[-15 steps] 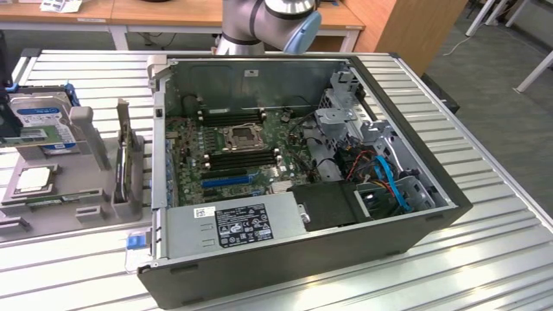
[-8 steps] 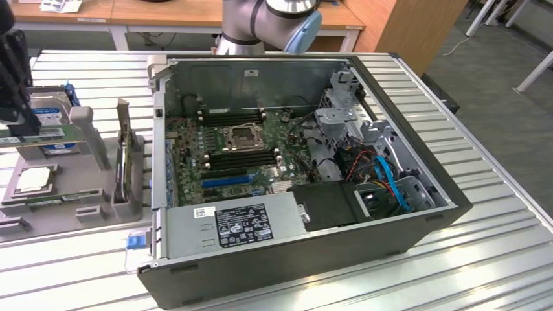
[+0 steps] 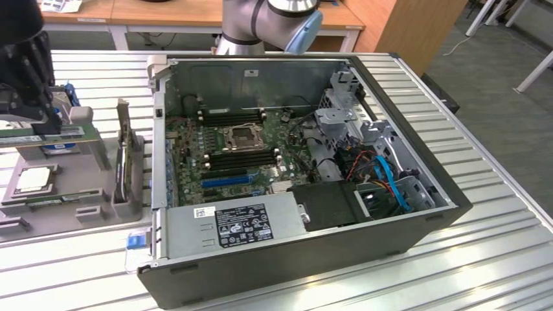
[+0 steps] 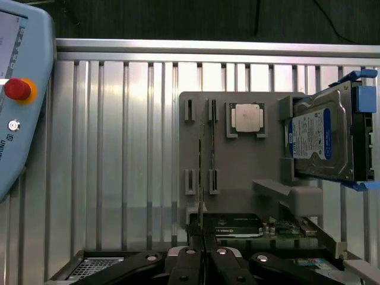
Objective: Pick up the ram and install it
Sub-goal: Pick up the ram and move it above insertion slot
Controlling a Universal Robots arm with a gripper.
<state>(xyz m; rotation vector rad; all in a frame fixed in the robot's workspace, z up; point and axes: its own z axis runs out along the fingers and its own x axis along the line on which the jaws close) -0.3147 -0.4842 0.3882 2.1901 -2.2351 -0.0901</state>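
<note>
My gripper point(image 4: 202, 256) is shut on the ram point(image 4: 200, 172), a thin green stick seen edge-on reaching out from between the fingers. It hangs over the grey parts holder point(image 4: 237, 160), between two pairs of upright slots. In the exterior view the gripper point(image 3: 43, 122) is at the far left above that holder point(image 3: 87, 175), with the green ram point(image 3: 26, 137) level under it. The open computer case point(image 3: 415, 227) lies to the exterior view's right, its motherboard's black memory slots point(image 3: 242, 159) flanking the processor socket point(image 3: 239, 137).
On the holder are a square silver processor point(image 4: 246, 117), a hard drive point(image 4: 323, 139) with blue rails and another green stick point(image 3: 56, 197). A graphics card point(image 4: 237, 225) is near the gripper. A teach pendant point(image 4: 18, 95) lies on the ribbed aluminium table point(image 3: 484, 259).
</note>
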